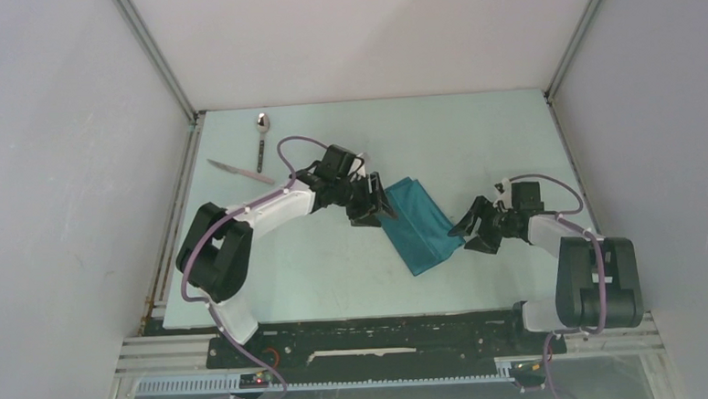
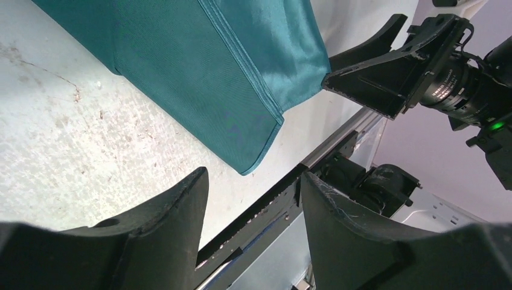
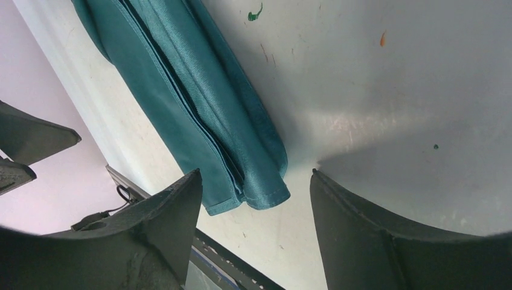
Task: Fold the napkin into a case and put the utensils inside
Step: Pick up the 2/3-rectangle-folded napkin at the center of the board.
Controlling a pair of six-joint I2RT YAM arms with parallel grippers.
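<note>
Pale table [image 1: 335, 264], left hand [image 1: 380, 198] and right hand [image 1: 473, 228] open, empty, flanking napkin [image 1: 417, 222]

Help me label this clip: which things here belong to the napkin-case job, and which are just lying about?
Job: folded teal napkin; spoon; knife.
Lying about: green fleck; orange fleck, both only stains.

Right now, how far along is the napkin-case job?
Done: napkin lies folded into a layered strip. In hand: nothing; left gripper and right gripper sit open on either side of it. Left: spoon and knife lie far-left, not yet inside.
</note>
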